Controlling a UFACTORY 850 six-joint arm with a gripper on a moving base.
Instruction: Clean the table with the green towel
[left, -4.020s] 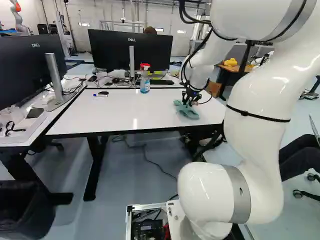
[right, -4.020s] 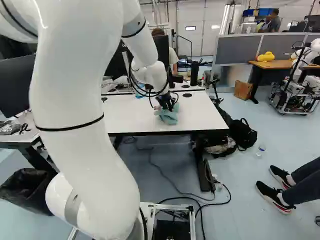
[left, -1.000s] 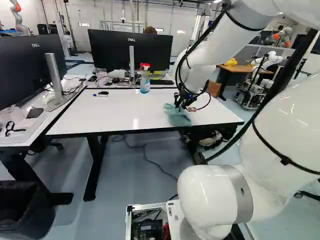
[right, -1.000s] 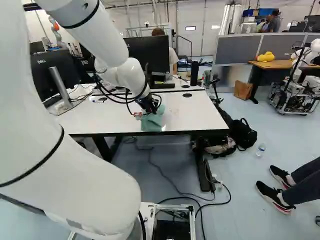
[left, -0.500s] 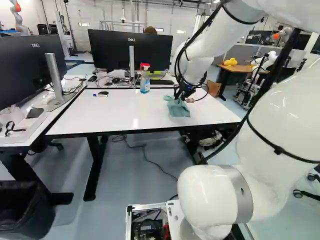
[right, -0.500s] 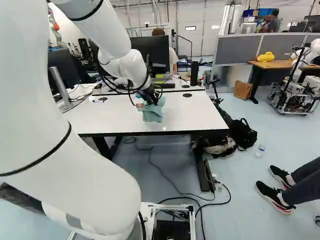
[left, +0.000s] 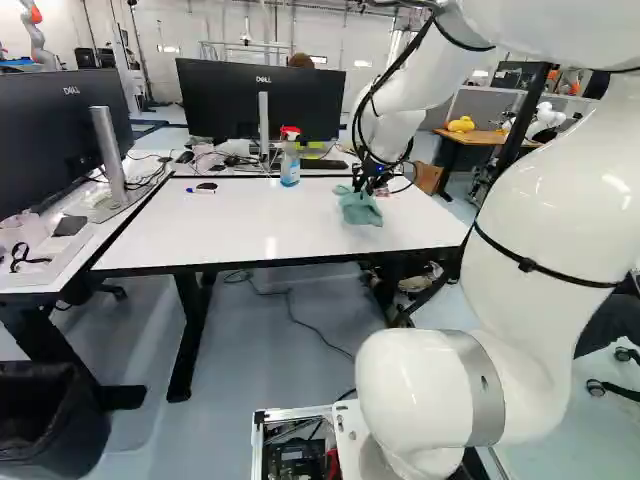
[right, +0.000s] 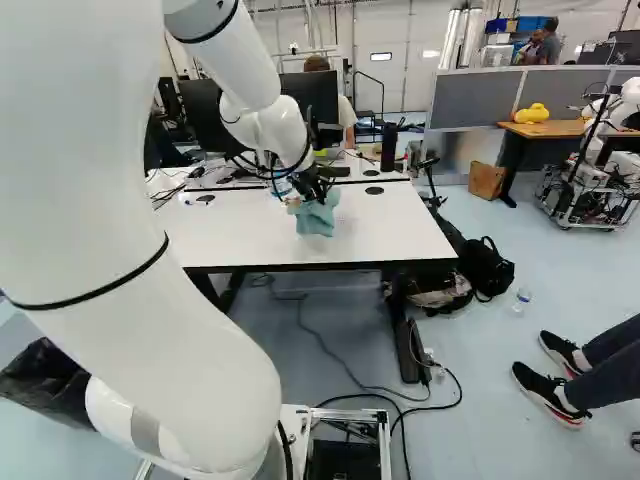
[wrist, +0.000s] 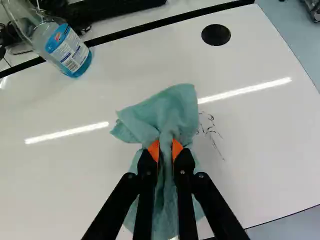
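Table (left: 200, 235), beneath the bottle (wrist: 75, 56). Towel (wrist: 169, 112), on the bottle's near side, just shifted rightward from it, clamped between both fingers of the gripper (wrist: 166, 149). Dark marks (wrist: 211, 132), farther from the bottle, suggest wiping remains unfinished.

The black gripper (right: 317, 192) holds the green towel (right: 315, 218) at the white tabletop (right: 395, 235), while a black backpack (right: 489, 268) and plastic water bottle (right: 521, 298) rest on the floor (right: 565, 275).
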